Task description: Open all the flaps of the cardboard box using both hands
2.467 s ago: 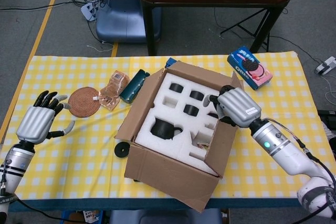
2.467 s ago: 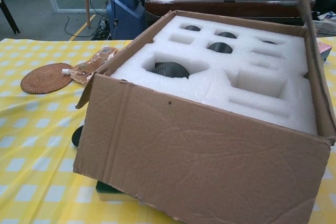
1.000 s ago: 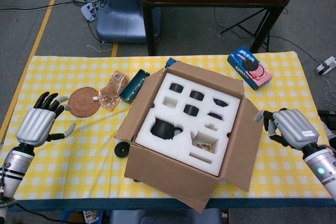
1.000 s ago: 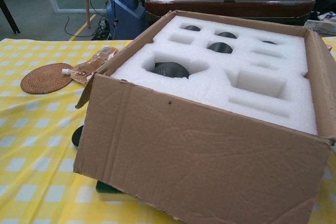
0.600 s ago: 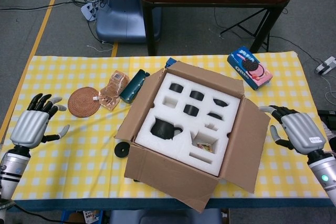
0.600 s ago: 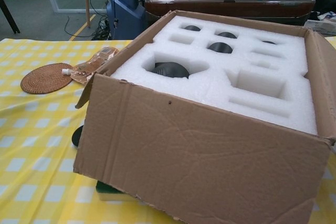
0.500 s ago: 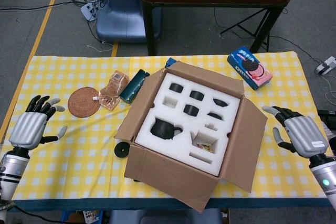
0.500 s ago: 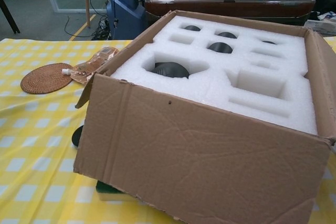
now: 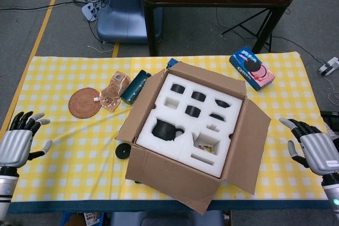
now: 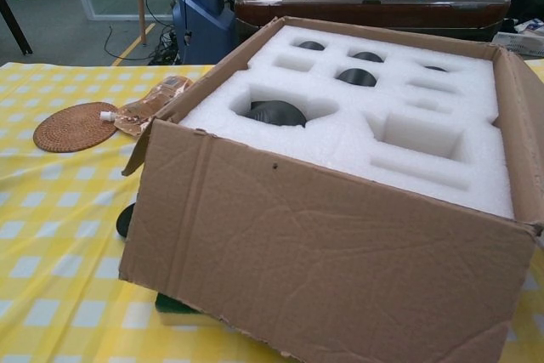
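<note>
The cardboard box [image 9: 175,175] [image 10: 323,261] stands in the middle of the yellow checked table with its flaps folded outward. Its right flap [image 9: 249,144] slopes down to the right and its near flap [image 9: 169,178] hangs toward me. White foam [image 9: 185,125] [image 10: 365,133] with dark tea ware in its cut-outs fills the box. My left hand [image 9: 16,144] hovers at the table's near left corner, fingers spread and holding nothing. My right hand [image 9: 315,149] is at the near right edge, also spread and empty, well clear of the right flap. Neither hand shows in the chest view.
A woven coaster [image 9: 85,102] [image 10: 75,126], a clear packet [image 9: 114,91] [image 10: 149,101] and a dark green can [image 9: 135,86] lie left of the box. A black disc [image 9: 123,151] sits by its near left corner. A blue biscuit box [image 9: 251,68] lies at the far right.
The right hand let go of the right flap, which dropped open to the right, and withdrew to the table's right edge. The left hand drew back toward the near left corner.
</note>
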`<control>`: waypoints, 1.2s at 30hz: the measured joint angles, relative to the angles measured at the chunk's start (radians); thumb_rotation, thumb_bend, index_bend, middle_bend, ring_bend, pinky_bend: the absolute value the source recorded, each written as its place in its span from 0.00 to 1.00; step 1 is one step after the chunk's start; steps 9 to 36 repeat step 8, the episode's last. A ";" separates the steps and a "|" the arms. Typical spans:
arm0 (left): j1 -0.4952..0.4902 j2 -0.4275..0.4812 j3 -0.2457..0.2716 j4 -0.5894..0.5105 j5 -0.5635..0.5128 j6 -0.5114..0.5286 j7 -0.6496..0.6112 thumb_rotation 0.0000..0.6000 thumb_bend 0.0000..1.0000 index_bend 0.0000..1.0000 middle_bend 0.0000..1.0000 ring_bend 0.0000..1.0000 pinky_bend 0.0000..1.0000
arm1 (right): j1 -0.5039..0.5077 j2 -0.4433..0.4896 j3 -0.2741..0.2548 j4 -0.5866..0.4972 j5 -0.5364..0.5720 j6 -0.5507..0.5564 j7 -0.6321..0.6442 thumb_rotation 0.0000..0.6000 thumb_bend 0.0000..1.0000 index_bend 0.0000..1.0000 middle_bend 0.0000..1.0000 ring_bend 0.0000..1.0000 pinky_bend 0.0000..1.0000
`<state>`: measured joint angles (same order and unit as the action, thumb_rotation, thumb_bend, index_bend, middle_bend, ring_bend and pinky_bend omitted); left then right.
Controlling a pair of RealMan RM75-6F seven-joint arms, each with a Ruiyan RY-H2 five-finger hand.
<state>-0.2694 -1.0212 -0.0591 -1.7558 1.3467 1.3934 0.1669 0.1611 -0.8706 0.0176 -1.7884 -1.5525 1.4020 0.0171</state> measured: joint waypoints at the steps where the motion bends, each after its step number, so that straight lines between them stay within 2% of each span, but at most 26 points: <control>1: 0.011 -0.004 0.003 0.003 0.004 0.013 -0.001 0.84 0.35 0.32 0.19 0.09 0.00 | -0.005 -0.009 -0.001 0.012 -0.007 0.011 0.000 1.00 0.52 0.14 0.21 0.22 0.33; 8: 0.081 -0.041 0.026 0.027 0.043 0.094 -0.021 0.82 0.35 0.32 0.19 0.09 0.00 | -0.028 -0.060 -0.009 0.078 -0.051 0.052 0.007 1.00 0.50 0.14 0.21 0.22 0.33; 36: 0.081 -0.041 0.026 0.027 0.043 0.094 -0.021 0.82 0.35 0.32 0.19 0.09 0.00 | -0.028 -0.060 -0.009 0.078 -0.051 0.052 0.007 1.00 0.50 0.14 0.21 0.22 0.33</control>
